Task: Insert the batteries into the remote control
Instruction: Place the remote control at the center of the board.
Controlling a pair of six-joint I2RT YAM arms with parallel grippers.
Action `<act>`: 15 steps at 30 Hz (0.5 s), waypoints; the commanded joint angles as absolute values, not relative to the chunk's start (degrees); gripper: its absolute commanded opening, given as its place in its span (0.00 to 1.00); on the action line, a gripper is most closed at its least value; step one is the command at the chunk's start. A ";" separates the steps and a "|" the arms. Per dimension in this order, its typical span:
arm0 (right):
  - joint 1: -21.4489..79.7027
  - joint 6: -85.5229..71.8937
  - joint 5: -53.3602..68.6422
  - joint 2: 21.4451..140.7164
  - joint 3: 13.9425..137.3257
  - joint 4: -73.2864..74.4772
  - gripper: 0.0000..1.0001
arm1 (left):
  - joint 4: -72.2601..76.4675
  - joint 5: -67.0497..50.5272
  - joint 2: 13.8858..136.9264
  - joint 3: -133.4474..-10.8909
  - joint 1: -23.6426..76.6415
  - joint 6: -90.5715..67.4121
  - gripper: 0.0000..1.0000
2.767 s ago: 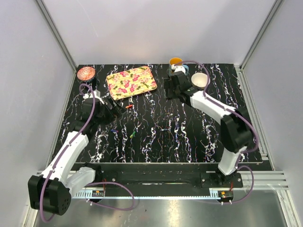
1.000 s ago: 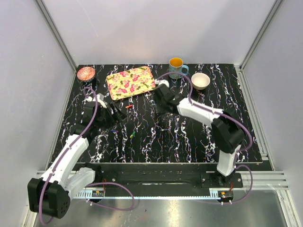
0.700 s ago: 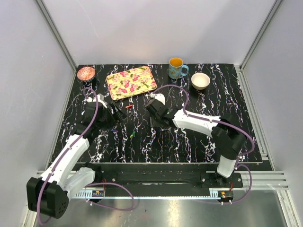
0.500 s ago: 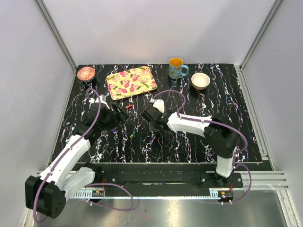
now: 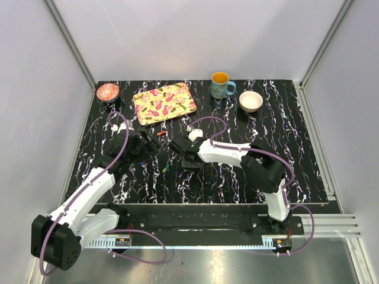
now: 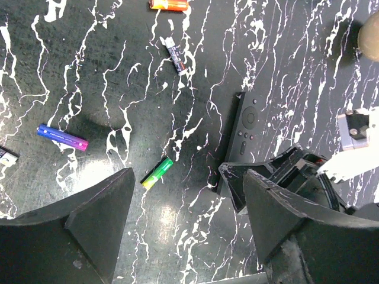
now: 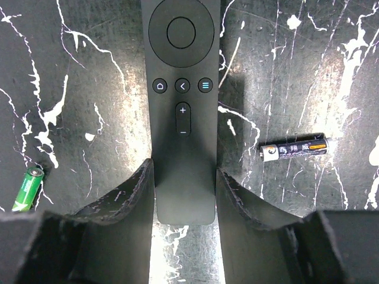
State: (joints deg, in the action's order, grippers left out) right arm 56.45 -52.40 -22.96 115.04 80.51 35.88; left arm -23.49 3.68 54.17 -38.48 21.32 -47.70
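Note:
The remote control point(image 7: 180, 89) is a slim black bar lying buttons-up on the marbled table; it also shows in the left wrist view point(image 6: 244, 131). My right gripper point(image 5: 184, 155) point(image 7: 182, 171) is low over its near end, with a finger pressed against each long side. A green-yellow battery point(image 7: 28, 188) point(image 6: 157, 173) point(image 5: 166, 168) lies to its left. A dark battery point(image 7: 294, 149) point(image 6: 176, 54) lies to its right. A blue battery point(image 6: 62, 137) and a red one point(image 6: 169, 5) point(image 5: 161, 133) lie apart. My left gripper point(image 5: 144, 144) point(image 6: 186, 177) hovers open and empty above the table.
A floral tray point(image 5: 164, 102) lies at the back centre-left. A copper-pink dish point(image 5: 108, 92) is at the back left. A mug point(image 5: 221, 84) and a white bowl point(image 5: 250, 101) stand at the back right. The two grippers are close together near the table's middle.
My right arm has swung from the mug at the back, leftward and forward, down onto the remote. My left gripper has shifted slightly forward and right.

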 commanded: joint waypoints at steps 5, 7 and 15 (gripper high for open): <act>57.13 -52.12 -22.15 112.42 81.56 36.21 0.56 | -21.09 4.66 56.95 -39.29 21.88 -47.90 0.81; 57.13 -51.68 -22.24 110.22 81.39 36.21 0.60 | -21.27 4.75 57.22 -39.90 21.97 -47.55 0.83; 56.95 -46.42 -29.33 92.33 75.70 39.20 0.98 | -22.50 7.20 60.29 -45.61 24.95 -40.80 0.94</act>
